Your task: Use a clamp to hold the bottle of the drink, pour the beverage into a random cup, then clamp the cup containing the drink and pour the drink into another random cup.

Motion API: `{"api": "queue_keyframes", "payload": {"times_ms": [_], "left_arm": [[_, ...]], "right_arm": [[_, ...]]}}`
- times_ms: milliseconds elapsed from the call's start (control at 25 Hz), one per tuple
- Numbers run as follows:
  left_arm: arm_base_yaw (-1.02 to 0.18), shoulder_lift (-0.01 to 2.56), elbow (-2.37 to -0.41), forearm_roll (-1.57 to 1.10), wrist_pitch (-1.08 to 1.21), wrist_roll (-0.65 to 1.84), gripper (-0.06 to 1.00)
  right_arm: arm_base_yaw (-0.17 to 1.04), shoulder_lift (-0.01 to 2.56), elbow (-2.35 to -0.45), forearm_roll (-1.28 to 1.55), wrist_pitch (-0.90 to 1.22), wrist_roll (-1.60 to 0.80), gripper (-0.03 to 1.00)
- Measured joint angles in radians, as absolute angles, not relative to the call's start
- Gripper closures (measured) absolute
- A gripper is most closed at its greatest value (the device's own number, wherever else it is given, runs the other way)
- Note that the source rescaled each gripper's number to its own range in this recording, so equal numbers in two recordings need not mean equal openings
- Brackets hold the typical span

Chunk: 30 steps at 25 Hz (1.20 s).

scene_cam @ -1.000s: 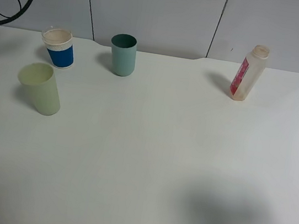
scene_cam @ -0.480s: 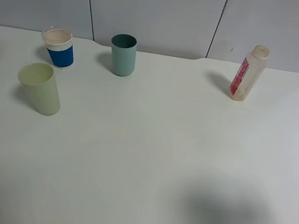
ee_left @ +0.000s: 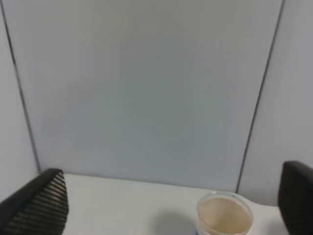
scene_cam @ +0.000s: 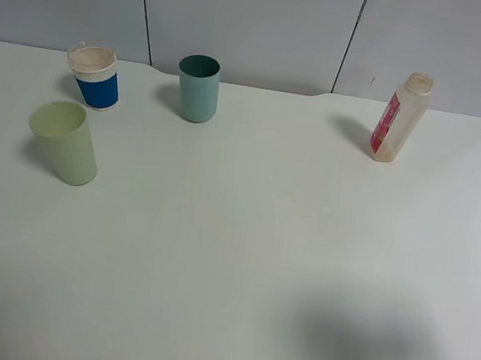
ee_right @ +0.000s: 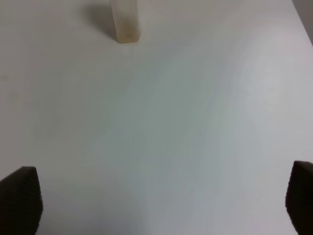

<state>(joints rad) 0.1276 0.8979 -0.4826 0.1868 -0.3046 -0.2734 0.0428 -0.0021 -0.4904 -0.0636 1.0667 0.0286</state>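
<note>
The bottle stands upright and uncapped at the back right of the table, its red label facing left. The right wrist view shows its base well ahead of my right gripper, which is open with nothing between its dark fingertips. The short blue-banded cup stands at the back left with beige beverage in it. In the left wrist view this cup is ahead of my left gripper, which is open and empty. The teal tumbler stands to the cup's right. Neither arm shows in the exterior view.
A pale green tumbler stands in front of the blue-banded cup. A grey panelled wall runs behind the white table. The table's right edge is well away from the bottle.
The black left arm and its cable, seen at the upper left corner a second ago, have withdrawn out of the exterior view. Cups and bottle have not moved.
</note>
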Motion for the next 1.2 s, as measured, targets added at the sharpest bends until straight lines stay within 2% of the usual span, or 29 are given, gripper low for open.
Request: {"api": "queue_keyframes", "payload": {"times_ms": [240,640,840,920,1200], "left_arm": [[0.128,0.596,-0.483,0.132,-0.042,-0.197,0.4],[0.128,0.251,-0.483,0.105,0.464,-0.174,0.4],[0.128,0.183,-0.483,0.105,0.579,-0.168,0.4],[0.128,0.122,-0.487,0.109,0.71,-0.166,0.4],[0.128,0.112,-0.533,0.109,0.879,-0.166,0.4]], "right_arm": [[0.043,-0.002,-0.49,-0.064,1.067,0.029,-0.03],[0.043,-0.002,-0.49,-0.064,1.067,0.029,-0.03],[0.043,-0.002,-0.49,-0.064,1.067,0.029,-0.03],[0.043,-0.002,-0.49,-0.064,1.067,0.029,-0.03],[0.043,-0.002,-0.49,-0.064,1.067,0.029,-0.03]]}}
